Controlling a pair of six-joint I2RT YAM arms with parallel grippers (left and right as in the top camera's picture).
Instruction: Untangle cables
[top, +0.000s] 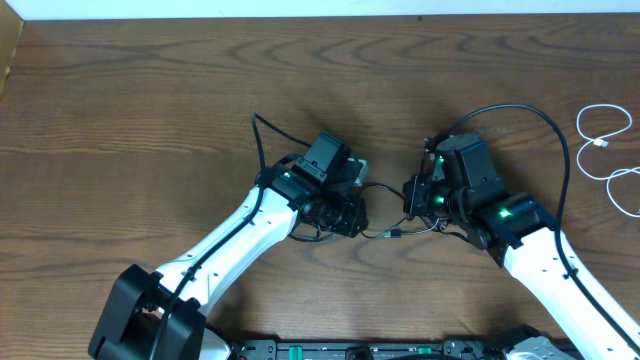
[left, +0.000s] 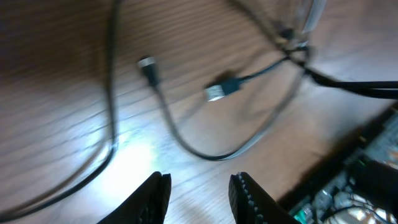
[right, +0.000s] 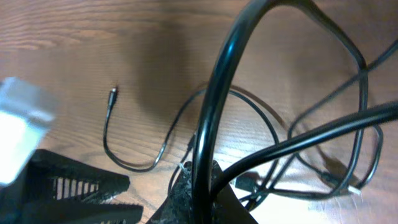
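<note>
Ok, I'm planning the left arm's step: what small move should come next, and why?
Probably lower the left claw onto the looped black cable just ahead of it. Its fingers stand apart with nothing between them, and that loop lies loose on the table, leading up into the tangle of crossing cords.

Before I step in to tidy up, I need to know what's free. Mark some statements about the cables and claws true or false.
1. The white cable lies alone near the right edge of the table. True.
2. The left claw grips a plug. False: its fingers stand apart, with nothing between them.
3. The right claw is wide open. False: it is shut.
4. A black cable's USB plug lies on the table ahead of the left claw. True.
</note>
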